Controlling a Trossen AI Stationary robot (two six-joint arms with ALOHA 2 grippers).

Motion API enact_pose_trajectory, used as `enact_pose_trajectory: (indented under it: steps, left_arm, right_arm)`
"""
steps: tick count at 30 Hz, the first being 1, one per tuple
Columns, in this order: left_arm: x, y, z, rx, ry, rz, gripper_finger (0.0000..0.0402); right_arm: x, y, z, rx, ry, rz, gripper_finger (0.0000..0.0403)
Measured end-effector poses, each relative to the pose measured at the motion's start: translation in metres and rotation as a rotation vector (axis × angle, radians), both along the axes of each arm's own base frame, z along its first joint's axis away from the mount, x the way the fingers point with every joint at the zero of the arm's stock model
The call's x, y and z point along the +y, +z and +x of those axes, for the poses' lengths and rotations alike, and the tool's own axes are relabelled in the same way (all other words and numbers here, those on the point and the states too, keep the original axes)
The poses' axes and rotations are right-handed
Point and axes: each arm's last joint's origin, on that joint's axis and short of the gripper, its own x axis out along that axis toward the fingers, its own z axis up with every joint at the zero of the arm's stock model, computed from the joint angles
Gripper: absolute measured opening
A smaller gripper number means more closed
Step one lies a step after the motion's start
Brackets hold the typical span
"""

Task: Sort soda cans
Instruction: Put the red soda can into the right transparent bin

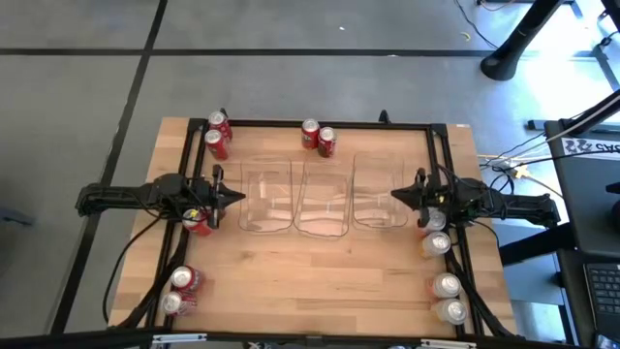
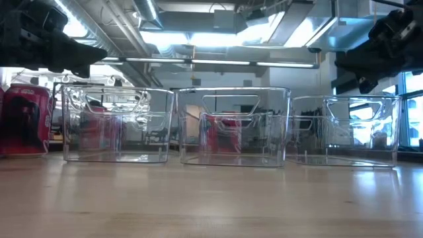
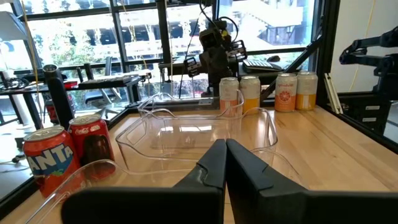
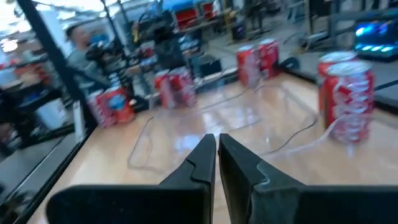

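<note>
Three clear bins (image 1: 321,206) sit mid-worktop (image 1: 320,281). Cans (image 1: 218,136) line the edges. Left claw (image 1: 237,197) and right claw (image 1: 395,195) flank the bins, both pinched closed, empty.

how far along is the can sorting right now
Nothing looks sorted: all three clear bins are empty. Nothing is in hand; the left gripper and right gripper hover shut beside the bins. Every red can and pale can remains on the table edges.
</note>
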Motion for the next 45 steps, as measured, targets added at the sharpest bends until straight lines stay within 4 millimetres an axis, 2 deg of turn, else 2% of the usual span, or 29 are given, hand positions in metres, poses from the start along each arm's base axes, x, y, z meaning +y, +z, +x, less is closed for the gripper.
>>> enact_pose_trajectory:
  steps: [5,9,13,23,28,36,40,45]
  left_arm:
    - [0.0,0.0,0.0,0.0,0.001,0.018,0.0]
    - [0.0,0.002,0.0,-0.011,0.003,0.071,0.0]
    - [0.0,0.001,0.0,-0.014,0.002,0.023,0.0]
    - [0.004,0.006,-0.001,-0.063,0.054,0.047,0.0]
    - [0.008,0.007,-0.001,-0.065,0.126,0.066,0.0]
    - [0.015,0.019,-0.004,-0.187,0.215,0.102,0.0]
    - [0.017,0.018,-0.004,-0.169,0.237,0.092,0.0]
    - [0.019,0.014,-0.004,-0.144,0.253,0.027,0.0]
  right_arm:
    - [-0.001,0.004,0.0,-0.04,-0.028,0.0,0.0024]
    - [-0.004,0.014,-0.001,-0.149,-0.141,0.007,0.0024]
    - [-0.006,0.021,-0.003,-0.22,-0.213,0.001,0.0024]
    - [-0.011,0.02,0.005,-0.151,-0.394,-0.075,0.0024]
    - [-0.011,0.027,0.013,-0.186,-0.403,-0.143,0.0024]
    - [-0.014,0.036,0.033,-0.121,-0.536,-0.261,0.0024]
    - [-0.019,0.05,0.053,-0.036,-0.553,-0.293,0.0024]
    - [-0.037,0.077,0.082,0.117,-0.604,-0.341,0.0024]
